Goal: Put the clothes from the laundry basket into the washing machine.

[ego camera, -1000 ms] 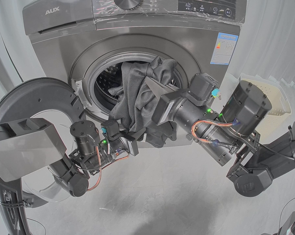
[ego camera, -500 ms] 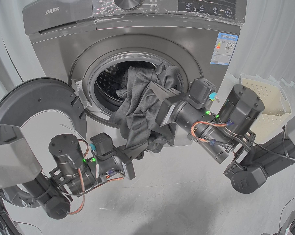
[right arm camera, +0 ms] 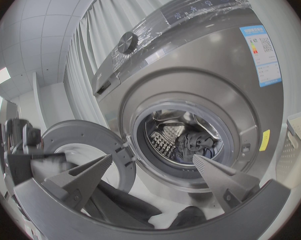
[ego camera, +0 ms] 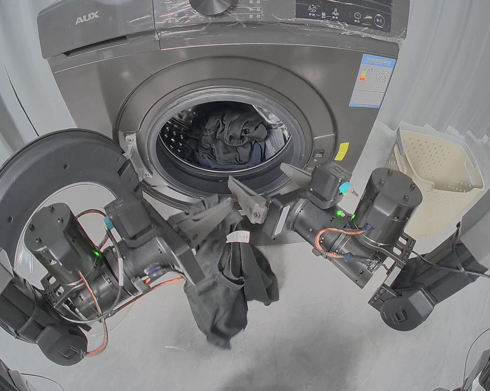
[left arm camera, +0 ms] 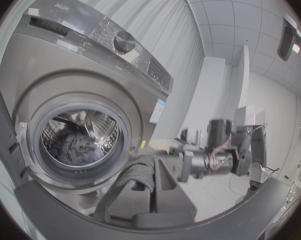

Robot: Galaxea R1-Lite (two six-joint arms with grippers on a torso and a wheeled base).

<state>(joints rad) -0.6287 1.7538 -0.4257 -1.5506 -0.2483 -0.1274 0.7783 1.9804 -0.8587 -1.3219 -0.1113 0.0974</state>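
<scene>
Dark garment (ego camera: pixel 228 278) hangs toward the floor, clenched in the left gripper (ego camera: pixel 215 213), whose fingertips its folds partly hide, just beside the spread, empty right gripper (ego camera: pixel 257 172) and below the washing machine's (ego camera: pixel 212 71) open drum, where more clothes (ego camera: pixel 231 137) lie heaped.

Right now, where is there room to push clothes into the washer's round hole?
The top half of the opening, above the clothes pile, is free. Crowded: under its lower rim, where the left gripper, holding the hanging dark garment, and the open right gripper sit. Bare floor lies beside that garment, before the machine.
</scene>
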